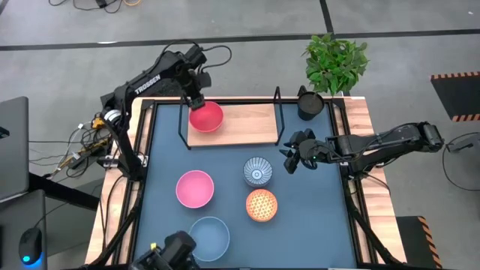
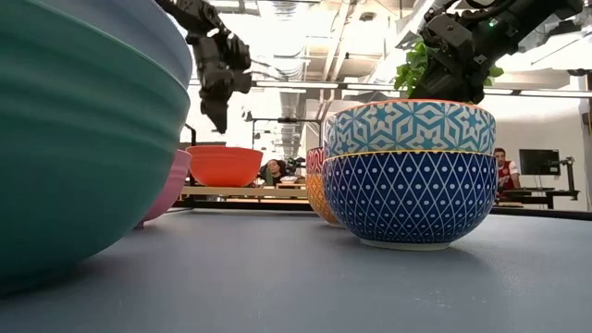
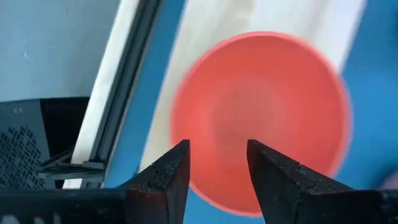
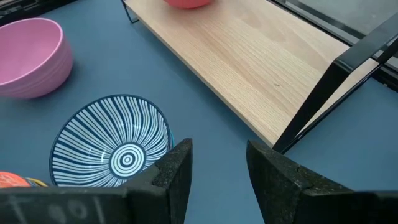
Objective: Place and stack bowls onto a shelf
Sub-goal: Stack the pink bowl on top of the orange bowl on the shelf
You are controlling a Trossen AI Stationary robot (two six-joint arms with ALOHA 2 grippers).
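A red bowl (image 1: 206, 117) (image 3: 261, 118) stands on the left end of the shelf (image 1: 247, 124), a light wooden board in a black wire frame. My left gripper (image 1: 196, 100) (image 2: 218, 102) (image 3: 217, 168) hovers open just above the bowl's far-left rim, clear of it. My right gripper (image 1: 292, 159) (image 4: 217, 168) is open and raised, right of the blue-and-white patterned bowl (image 1: 257, 172) (image 4: 112, 146), in front of the shelf's right end. On the blue tabletop stand a pink bowl (image 1: 195, 187), an orange dotted bowl (image 1: 262, 204) and a pale blue bowl (image 1: 210, 235).
A black cup (image 1: 310, 103) stands at the shelf's right end, with a potted plant (image 1: 336, 60) behind it. The shelf's wire legs (image 4: 323, 99) rise at both ends of the board. The right half of the board (image 4: 249, 56) is bare. People sit in the room beyond.
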